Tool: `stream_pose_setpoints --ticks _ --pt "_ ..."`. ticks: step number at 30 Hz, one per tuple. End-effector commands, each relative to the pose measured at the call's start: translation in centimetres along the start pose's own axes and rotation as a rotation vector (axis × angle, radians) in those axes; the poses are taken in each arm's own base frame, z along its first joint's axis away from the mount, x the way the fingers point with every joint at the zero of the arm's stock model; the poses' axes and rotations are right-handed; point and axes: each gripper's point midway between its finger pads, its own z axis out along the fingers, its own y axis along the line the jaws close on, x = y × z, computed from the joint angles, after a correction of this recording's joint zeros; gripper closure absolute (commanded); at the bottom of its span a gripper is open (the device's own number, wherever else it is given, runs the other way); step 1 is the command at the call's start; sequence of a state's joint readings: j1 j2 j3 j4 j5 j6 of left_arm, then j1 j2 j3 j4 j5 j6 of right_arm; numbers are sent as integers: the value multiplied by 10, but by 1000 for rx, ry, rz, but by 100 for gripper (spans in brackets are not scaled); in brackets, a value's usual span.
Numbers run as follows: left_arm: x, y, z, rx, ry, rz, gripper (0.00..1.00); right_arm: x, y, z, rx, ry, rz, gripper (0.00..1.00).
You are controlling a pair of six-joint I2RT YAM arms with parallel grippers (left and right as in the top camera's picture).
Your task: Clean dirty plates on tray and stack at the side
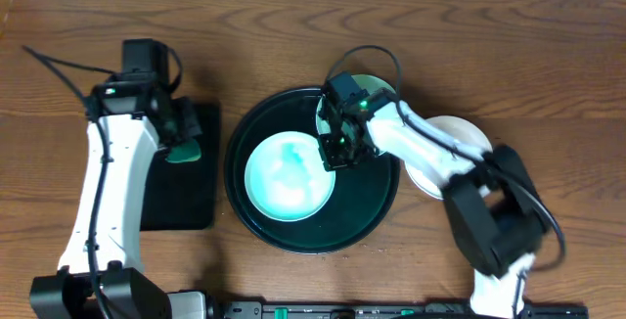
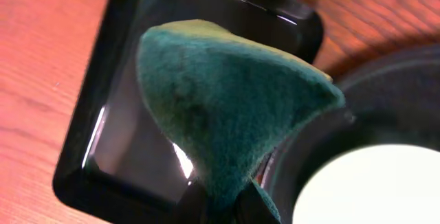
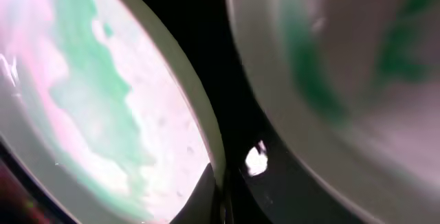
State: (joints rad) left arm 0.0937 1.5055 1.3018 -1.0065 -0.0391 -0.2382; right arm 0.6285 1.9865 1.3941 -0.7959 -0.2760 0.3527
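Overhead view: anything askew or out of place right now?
One plate appears to overhang the round tray at its far-right rim, mostly hidden under the right gripper. The turquoise plate is green-smeared, its rim held in the right gripper. The sponge is folded in the left gripper. Nothing looks spilled.

Rear turquoise plate mostly under right hand, white plate partly.

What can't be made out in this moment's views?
Overhead: the right arm covers most of the far plate and part of the white plate, so their smears cannot be read.
Right wrist: blurred and very close. The right pincer is cut off by the bottom edge, so how far in it grips the near plate is unclear.
Left wrist: the sponge hides most of the left pincer.
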Motion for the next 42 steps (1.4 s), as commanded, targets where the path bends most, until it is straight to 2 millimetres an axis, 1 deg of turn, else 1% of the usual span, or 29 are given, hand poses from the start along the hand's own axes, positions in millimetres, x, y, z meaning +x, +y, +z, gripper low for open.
stream_pose_setpoints --ticks 1,5,8,13,17,20,25,28,30,33,35,36,37,39,40,41,42 --pt "-2 16 5 -7 15 -78 93 -25 0 -68 260 -275 -142 99" --pt "-2 24 7 -16 22 -103 93 -30 9 -115 438 -447 -227 99" --pt "0 26 7 -19 30 -107 93 -25 21 -146 534 -552 -278 99" --pt "0 26 7 -19 31 -106 93 -17 36 -191 697 -717 -321 99" --pt "0 26 7 -19 30 -106 93 -11 46 -217 850 -796 -405 99" --pt "0 26 7 -19 30 -106 93 -6 52 -232 958 -844 -447 99" --pt "0 26 7 -20 30 -106 93 3 65 -264 1117 -978 -427 99" --pt "0 26 7 -19 30 -106 93 6 72 -278 1166 -1037 -406 99" --pt "0 26 7 -19 30 -106 93 5 77 -280 1168 -1048 -413 99" --pt "-1 26 7 -19 30 -107 93 4 79 -280 1157 -1057 -404 99" --pt "-1 26 7 -19 30 -107 93 1 80 -274 1122 -1040 -421 99" --pt "0 26 7 -19 30 -106 93 0 81 -268 1090 -1021 -439 99" --pt "0 26 7 -19 30 -106 92 -2 82 -260 1052 -995 -462 99" --pt "0 26 7 -19 30 -106 93 -5 86 -229 893 -902 -519 99" --pt "0 26 7 -19 30 -107 93 -5 87 -218 827 -866 -526 99" --pt "0 26 7 -19 30 -107 93 -4 88 -200 709 -799 -526 99" --pt "0 26 7 -19 30 -107 93 -3 89 -188 627 -753 -514 99"
